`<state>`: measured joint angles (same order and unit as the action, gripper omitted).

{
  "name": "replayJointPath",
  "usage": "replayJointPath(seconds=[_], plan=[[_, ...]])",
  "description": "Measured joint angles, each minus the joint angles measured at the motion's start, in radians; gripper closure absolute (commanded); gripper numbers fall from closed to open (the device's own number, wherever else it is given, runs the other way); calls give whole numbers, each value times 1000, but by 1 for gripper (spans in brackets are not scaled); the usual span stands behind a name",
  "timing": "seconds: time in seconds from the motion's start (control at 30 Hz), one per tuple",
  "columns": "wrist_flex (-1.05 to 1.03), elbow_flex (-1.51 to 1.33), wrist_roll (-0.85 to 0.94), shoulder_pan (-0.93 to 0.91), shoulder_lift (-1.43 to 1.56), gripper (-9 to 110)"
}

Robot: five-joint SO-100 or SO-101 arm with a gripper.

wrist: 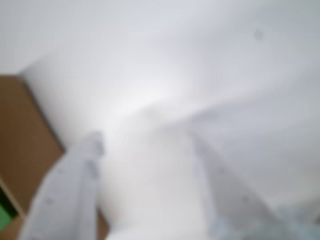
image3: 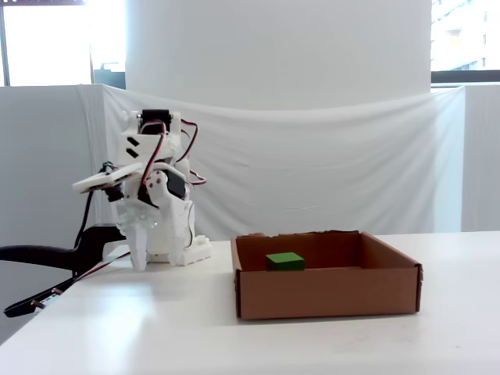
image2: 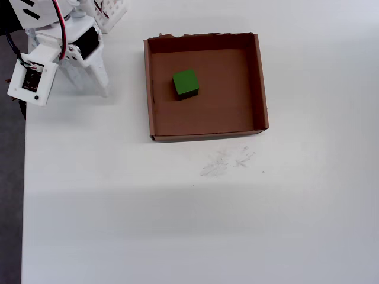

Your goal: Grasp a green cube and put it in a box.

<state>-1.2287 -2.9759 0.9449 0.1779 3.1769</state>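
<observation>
The green cube [image2: 185, 83] lies inside the box [image2: 260, 89], left of its middle and toward the torn far wall; it also shows in the fixed view [image3: 284, 261] inside the box [image3: 328, 293]. My white gripper [image2: 89, 87] is at the table's far left, well clear of the box, pointing down at the tabletop [image3: 141, 264]. The wrist view is blurred: the gripper [wrist: 145, 140] has two white fingers standing apart with bare table between them, holding nothing. The brown box [wrist: 25, 140] fills that view's left edge, with a green sliver [wrist: 4, 217] at the bottom left.
The arm's white base [image3: 168, 242] stands behind the gripper. A white slotted part of the base sits at the far edge. The table's left edge [image2: 23, 189] drops to dark floor. Faint pencil scribbles [image2: 228, 161] mark the table before the box.
</observation>
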Motion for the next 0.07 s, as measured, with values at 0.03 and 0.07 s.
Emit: replayJointPath(seconds=[0.03, 0.07], plan=[[0, 0, 0, 0, 0, 80], [0, 0, 0, 0, 0, 80]])
